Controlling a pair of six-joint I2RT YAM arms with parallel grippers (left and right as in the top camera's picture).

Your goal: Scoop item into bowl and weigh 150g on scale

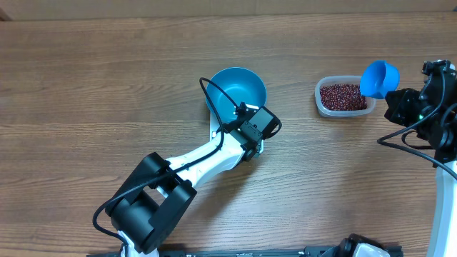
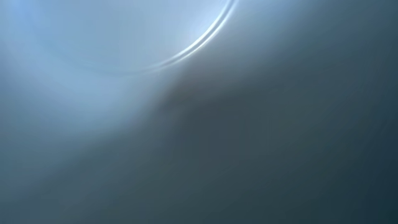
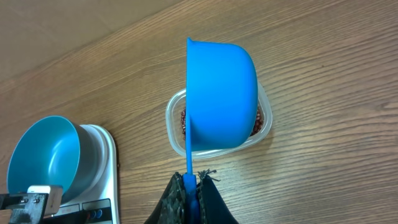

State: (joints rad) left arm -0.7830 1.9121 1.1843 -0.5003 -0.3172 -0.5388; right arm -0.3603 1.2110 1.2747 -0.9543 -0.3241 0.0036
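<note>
Wood-grain tabletop (image 1: 86,64) fills the overhead and right wrist views and carries all the things. At the left, the left arm (image 1: 193,160) slants up from the near edge toward the middle. Its pincer (image 1: 246,118) sits at the scale's front edge, by the bright blue bowl (image 1: 232,89), pressed together. Whether the bowl's rim lies between its fingers cannot be told. The left wrist camera gives only a blue-grey blur with one curved pale line. The bowl stands upright on the white scale (image 3: 102,155), which it overhangs, so only the scale's near corner and front edge peek out beside it. The bowl's inside shows plain blue. To the right of the bowl, well apart from it, sits a clear plastic tub (image 1: 319,96) holding the red-brown beans (image 1: 343,96) in a loose layer. Over the tub's right end hangs a small blue scoop (image 1: 378,77), its cup turned on its side in the right wrist view, above the beans and not touching them. The right pincer (image 1: 395,96) is clamped on the scoop's thin handle (image 3: 188,177).
</note>
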